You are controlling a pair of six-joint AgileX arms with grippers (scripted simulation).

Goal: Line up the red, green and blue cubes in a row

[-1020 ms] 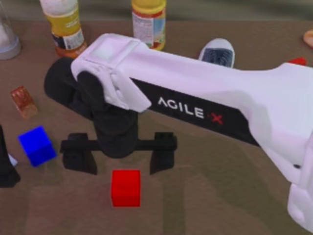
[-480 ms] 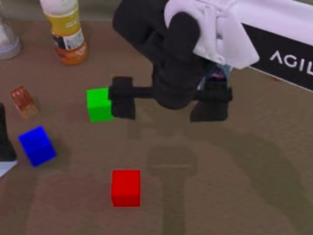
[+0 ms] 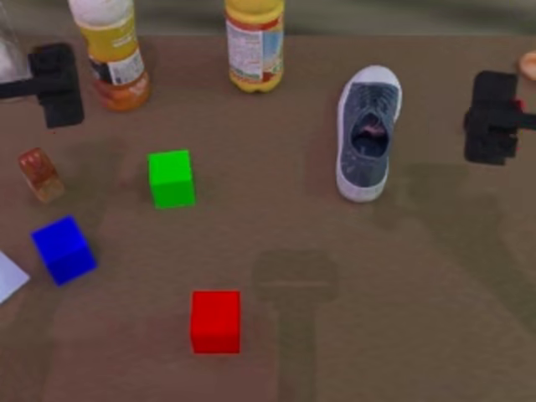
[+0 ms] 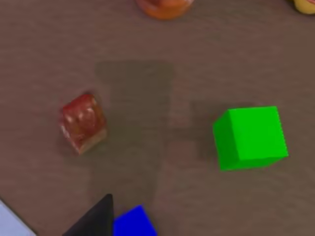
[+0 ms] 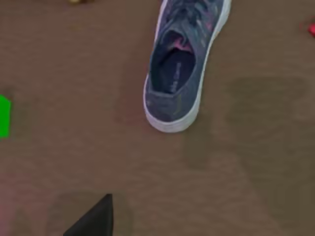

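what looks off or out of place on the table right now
Nothing is spilled or damaged. The green cube, blue cube and red cube lie scattered, not in a row, and the blue one sits turned askew.

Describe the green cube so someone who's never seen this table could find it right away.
Start at the grey shoe in the table's middle, then look left toward the two bottles at the far edge. The green cube sits alone on the bare brown top below them. It is the only bright green thing; the blue cube and red cube lie nearer.
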